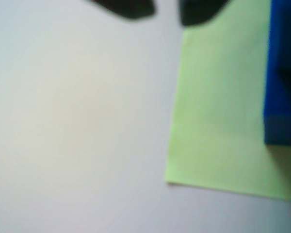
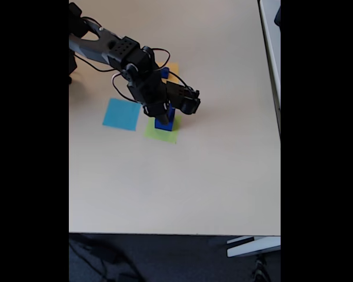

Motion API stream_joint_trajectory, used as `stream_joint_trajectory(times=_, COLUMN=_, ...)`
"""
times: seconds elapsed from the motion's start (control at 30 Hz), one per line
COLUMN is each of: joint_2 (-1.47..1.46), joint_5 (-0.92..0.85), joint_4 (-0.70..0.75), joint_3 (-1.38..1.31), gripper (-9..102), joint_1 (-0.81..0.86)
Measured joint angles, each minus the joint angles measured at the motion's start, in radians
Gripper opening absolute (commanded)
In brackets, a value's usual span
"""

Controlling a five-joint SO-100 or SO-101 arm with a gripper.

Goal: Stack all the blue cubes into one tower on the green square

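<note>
— Wrist view first: what do you have?

— I see the green square lying flat on the pale tabletop, filling the right half of the picture. A stack of blue cubes stands on it at the right edge, cut off by the frame. Two dark fingertips poke in from the top edge with a gap between them, one over bare tabletop, the other over the square's top left corner. The picture is blurred.

— So the hand is spread?

— The tips stand apart with nothing between them, so I read the hand as spread and empty.

— And from the fixed camera?

— In the fixed view the arm reaches in from the upper left, and its hand hangs over the stack of blue cubes, which stands on the green square. How many cubes are in the stack I cannot tell. Another small blue cube sits on an orange square behind the arm. A light-blue square lies just left of the green one.
</note>
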Motion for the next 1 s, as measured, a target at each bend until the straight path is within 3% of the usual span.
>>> stream_joint_trajectory(times=1.0, joint_2=-0.017, joint_5=-0.012, joint_4=0.008, joint_3=0.000, gripper=0, joint_1=-0.020)
